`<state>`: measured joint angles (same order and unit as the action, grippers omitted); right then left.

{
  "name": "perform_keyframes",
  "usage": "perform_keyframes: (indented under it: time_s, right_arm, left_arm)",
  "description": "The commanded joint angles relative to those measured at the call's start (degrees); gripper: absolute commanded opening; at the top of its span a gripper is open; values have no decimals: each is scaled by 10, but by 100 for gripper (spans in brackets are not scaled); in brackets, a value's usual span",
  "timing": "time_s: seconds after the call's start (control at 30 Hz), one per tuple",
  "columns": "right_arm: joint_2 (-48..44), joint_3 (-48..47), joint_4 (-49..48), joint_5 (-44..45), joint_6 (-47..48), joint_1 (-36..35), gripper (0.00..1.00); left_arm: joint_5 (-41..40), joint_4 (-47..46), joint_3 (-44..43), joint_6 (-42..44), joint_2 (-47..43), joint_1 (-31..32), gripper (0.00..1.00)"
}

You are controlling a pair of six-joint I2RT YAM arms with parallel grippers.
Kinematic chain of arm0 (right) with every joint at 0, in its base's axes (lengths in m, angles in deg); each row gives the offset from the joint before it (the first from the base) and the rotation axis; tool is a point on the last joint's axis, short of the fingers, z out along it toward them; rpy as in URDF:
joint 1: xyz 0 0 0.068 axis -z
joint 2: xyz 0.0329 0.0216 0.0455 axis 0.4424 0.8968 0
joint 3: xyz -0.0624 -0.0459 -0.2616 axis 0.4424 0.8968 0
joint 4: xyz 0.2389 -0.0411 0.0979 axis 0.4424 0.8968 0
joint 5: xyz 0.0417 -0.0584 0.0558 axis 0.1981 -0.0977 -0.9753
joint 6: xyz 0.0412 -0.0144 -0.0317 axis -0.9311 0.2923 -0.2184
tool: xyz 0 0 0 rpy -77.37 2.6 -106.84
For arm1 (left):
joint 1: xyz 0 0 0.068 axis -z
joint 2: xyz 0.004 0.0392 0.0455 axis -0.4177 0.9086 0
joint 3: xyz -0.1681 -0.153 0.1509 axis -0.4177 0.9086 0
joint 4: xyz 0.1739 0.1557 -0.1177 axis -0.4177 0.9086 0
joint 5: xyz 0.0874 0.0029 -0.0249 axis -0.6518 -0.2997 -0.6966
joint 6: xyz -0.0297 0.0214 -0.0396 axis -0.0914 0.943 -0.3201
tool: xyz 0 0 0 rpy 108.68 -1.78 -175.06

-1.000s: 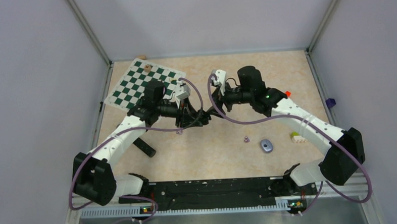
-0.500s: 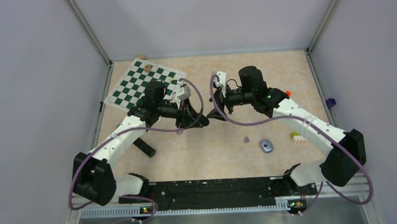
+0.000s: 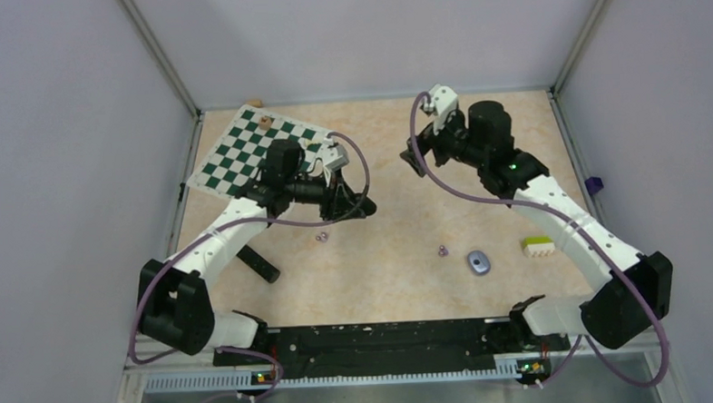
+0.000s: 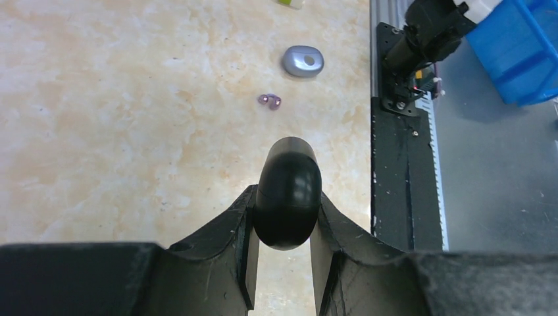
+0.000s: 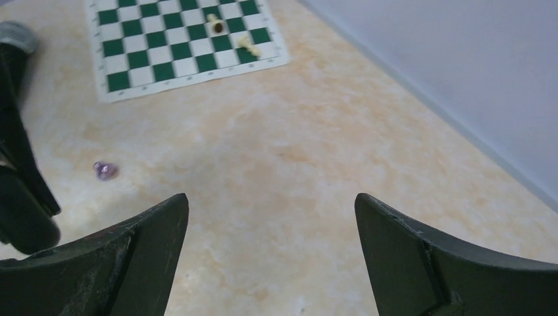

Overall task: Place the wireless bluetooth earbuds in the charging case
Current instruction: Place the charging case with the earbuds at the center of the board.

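From above, two tiny purple earbuds (image 3: pixel 442 249) dot the table (image 3: pixel 393 291) in its nearer half, shapes unclear. Left wrist: the left gripper (image 4: pixel 286 197) clamps a glossy black oval case (image 4: pixel 287 172). Right wrist: the right gripper (image 5: pixel 270 243) gapes empty, the view soft.

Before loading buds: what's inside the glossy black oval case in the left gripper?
The glossy black oval case in the left gripper looks shut; only its shell shows. Its inside is hidden.

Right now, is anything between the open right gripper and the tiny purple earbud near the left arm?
Yes, seen from above. The left gripper lies between the right gripper and the pale purple earbud.
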<state>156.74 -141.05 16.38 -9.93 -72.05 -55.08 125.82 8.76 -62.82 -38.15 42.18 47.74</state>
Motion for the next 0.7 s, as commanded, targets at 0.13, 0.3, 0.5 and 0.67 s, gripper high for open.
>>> perform_keyframes:
  time_s: [0.13, 0.3, 0.5, 0.67]
  right_arm:
    - [-68, 29, -96, 93, -48, 78, 97]
    - [-67, 35, -104, 106, -43, 81, 98]
    - [-60, 40, -107, 110, -39, 80, 98]
    - [-67, 43, -109, 114, -34, 81, 98]
  left_arm:
    - [-106, 39, -105, 20, 109, 2, 0]
    - [-181, 53, -190, -13, 220, 1, 0]
    - [-220, 76, -315, -104, 360, -3, 0]
    - [-229, 65, -390, -201, 454, -29, 0]
